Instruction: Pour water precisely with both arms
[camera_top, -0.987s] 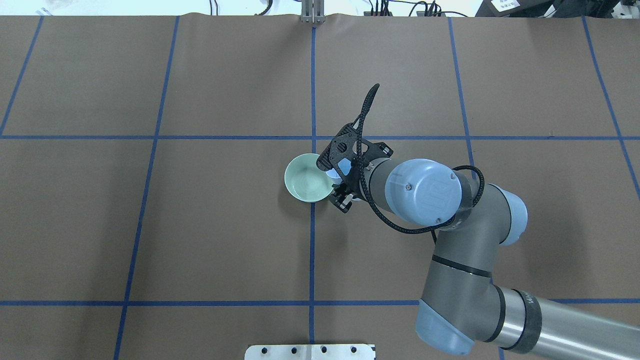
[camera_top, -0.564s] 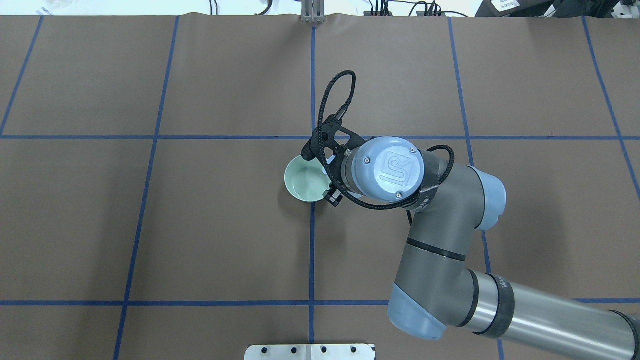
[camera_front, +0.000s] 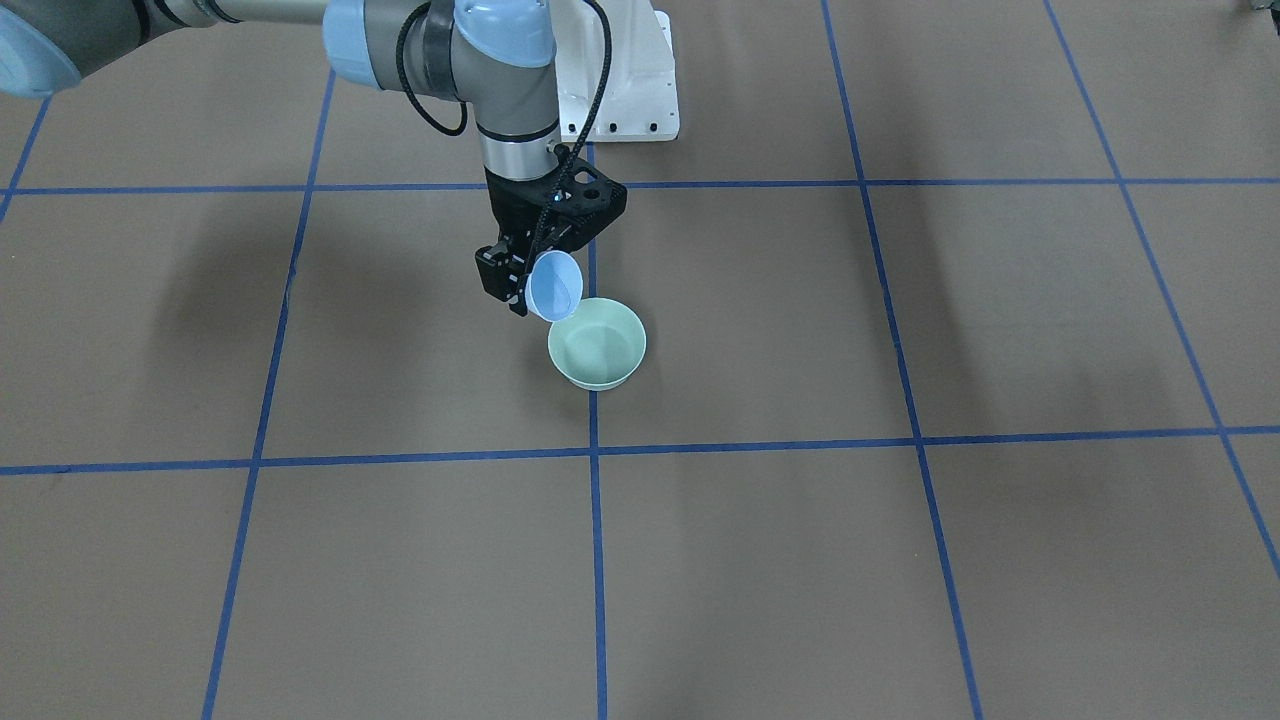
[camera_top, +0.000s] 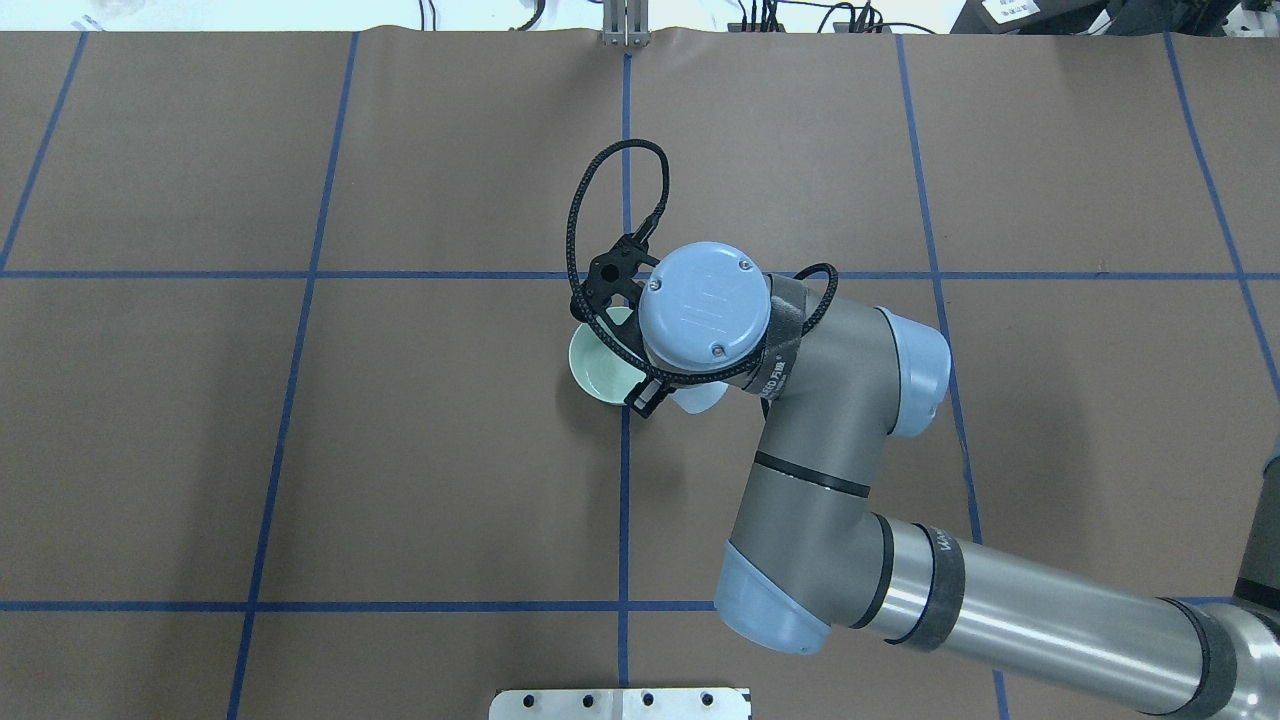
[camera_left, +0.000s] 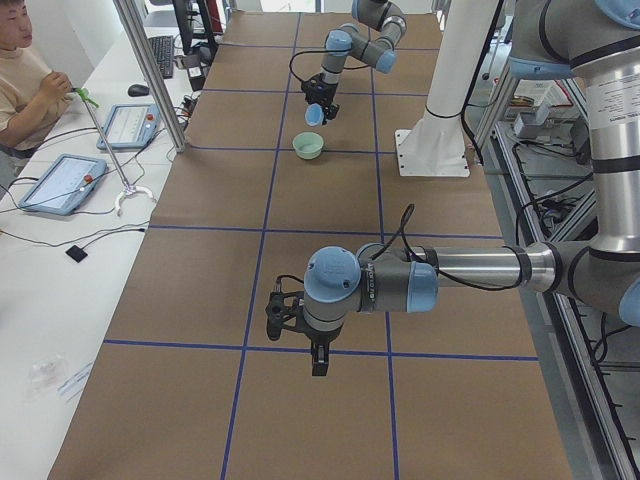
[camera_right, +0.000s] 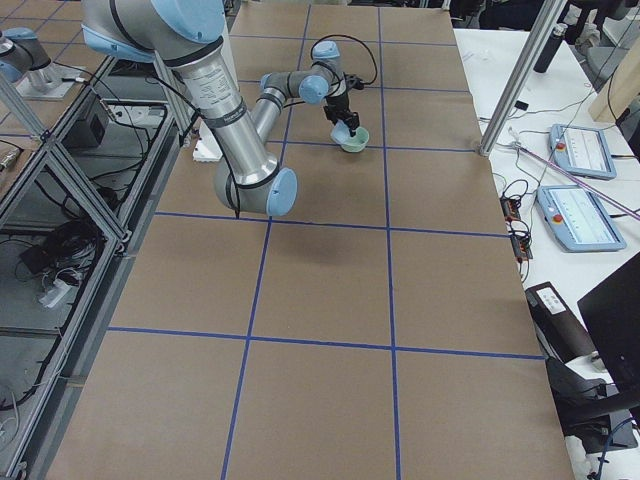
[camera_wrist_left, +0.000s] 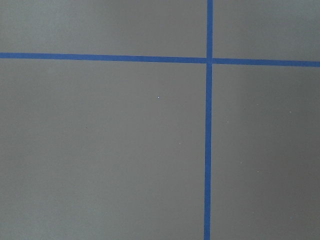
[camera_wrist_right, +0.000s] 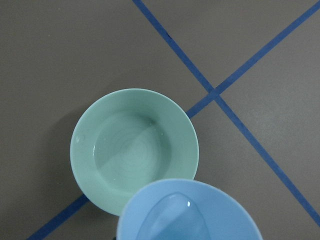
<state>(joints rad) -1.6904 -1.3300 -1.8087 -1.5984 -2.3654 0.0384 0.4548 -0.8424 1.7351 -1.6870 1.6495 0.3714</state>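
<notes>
Two arms, one at work. My right gripper (camera_front: 525, 288) is clamped on the blue cup (camera_front: 556, 284) and holds it in the air, tipped steeply, with its mouth still facing partly upward, near the green bowl (camera_front: 600, 378). The bowl stands at the middle of the table (camera_top: 400, 450), on the centre tape line in the overhead view.

Over the last second my right wrist has rolled. Its pale blue joint cap (camera_top: 704, 307) now faces straight up and covers only part of the bowl from above, where before the bowl lay open to that camera. The cup has gone from beside the rim to tilted over it.

In the right wrist view the cup's lip (camera_wrist_right: 165, 186) overlaps the bowl's near rim. The bowl looks empty, and a little liquid appears to lie in the cup. I judge the pour to be about to begin; the next concern is tipping the cup further without dripping past the rim.

My left gripper (camera_left: 316, 358) hangs well apart over bare table, nothing visibly near it. It is open.
</notes>
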